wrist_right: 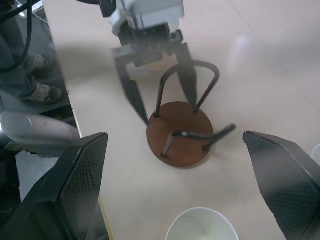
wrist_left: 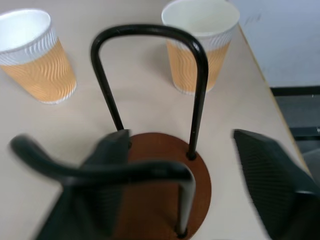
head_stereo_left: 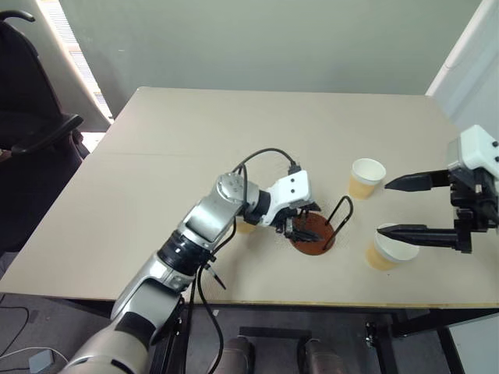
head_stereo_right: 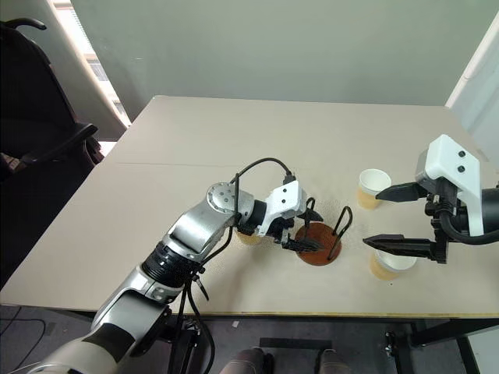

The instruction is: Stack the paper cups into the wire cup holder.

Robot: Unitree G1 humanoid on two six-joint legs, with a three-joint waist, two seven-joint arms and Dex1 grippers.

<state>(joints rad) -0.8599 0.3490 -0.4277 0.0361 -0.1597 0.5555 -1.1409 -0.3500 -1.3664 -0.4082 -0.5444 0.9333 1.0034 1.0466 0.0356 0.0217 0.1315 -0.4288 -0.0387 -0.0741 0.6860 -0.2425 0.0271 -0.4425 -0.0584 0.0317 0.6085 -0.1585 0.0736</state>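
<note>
The wire cup holder stands near the table's front edge: a reddish-brown disc with two thin black wire loops. My left gripper is open, its fingers on either side of one loop, holding nothing. One paper cup stands upright to the right of the holder. A second cup sits nearer the front edge. A third is mostly hidden behind my left wrist. My right gripper hangs open above the two right-hand cups, its lower finger over the nearer one.
The beige table has open surface to the left and at the back. A black chair stands off the table's left side. The front edge runs just below the holder and the nearer cup.
</note>
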